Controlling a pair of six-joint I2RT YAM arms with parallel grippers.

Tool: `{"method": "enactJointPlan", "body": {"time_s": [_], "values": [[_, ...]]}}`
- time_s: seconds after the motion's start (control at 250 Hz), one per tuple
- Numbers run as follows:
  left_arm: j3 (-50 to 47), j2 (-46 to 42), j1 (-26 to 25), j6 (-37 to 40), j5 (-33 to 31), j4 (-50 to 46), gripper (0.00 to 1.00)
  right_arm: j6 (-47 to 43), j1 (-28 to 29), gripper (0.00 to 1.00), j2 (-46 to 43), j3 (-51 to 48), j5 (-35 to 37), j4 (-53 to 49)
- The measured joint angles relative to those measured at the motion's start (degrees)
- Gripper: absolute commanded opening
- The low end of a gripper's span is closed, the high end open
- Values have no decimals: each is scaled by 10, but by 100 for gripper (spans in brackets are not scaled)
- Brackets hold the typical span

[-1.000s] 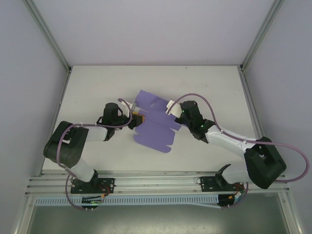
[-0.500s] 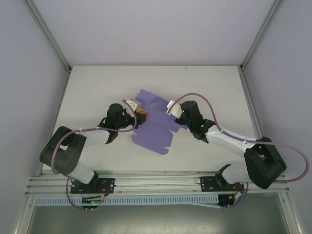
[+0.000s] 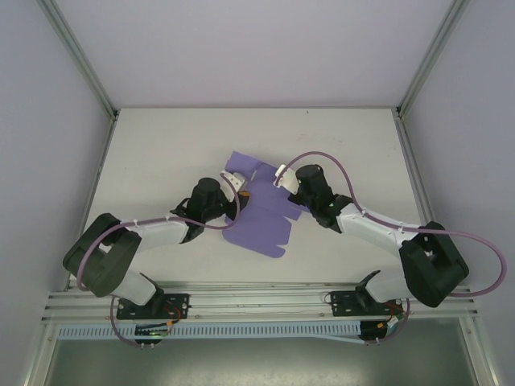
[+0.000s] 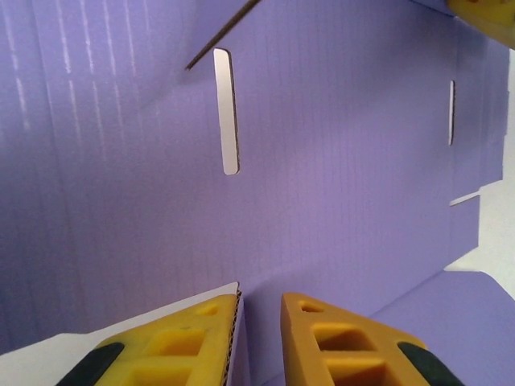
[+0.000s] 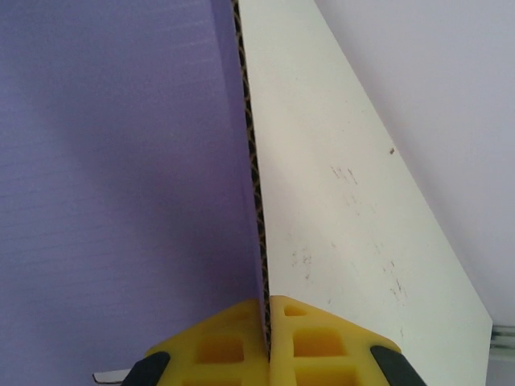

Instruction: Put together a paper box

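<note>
Since a second ago my left arm had advanced rightward toward the sheet, and its fingers had narrowed. At this moment my left gripper [image 4: 259,299] stood with its yellow fingers [image 4: 173,342] only slightly apart, straddling the corrugated edge of a raised panel; the board lay against one finger and a thin gap showed beside the other, so I judged it not yet clamped. My right gripper [image 5: 265,304] was pressed together on the edge of another upright panel of the paper box [image 3: 259,215]. From above, my left gripper [image 3: 236,195] sat at the left edge of the sheet and my right gripper [image 3: 283,175] at its far right edge, with the sheet between them near the middle of the table [image 3: 161,145]. The sheet lay directly to the right of the left gripper, its long axis running from far-left to near-right. A slot [image 4: 228,112] faced the left wrist camera. The left arm was nearer the unfolded left side; closing there would be required next.
</note>
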Motion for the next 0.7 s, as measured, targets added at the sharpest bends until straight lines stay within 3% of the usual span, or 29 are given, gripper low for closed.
{"method": "enactJointPlan", "body": {"time_s": [0.28,0.58,0.699], "values": [[47,24,-40,-1,-59,-58,30,13,10,0,6,3,49,-2],[59,31,-41,-24,-17,-76,37,13,15,0,13,3,81,-2],[59,31,-41,-47,19,-70,45,13,15,0,15,3,92,-2]]}}
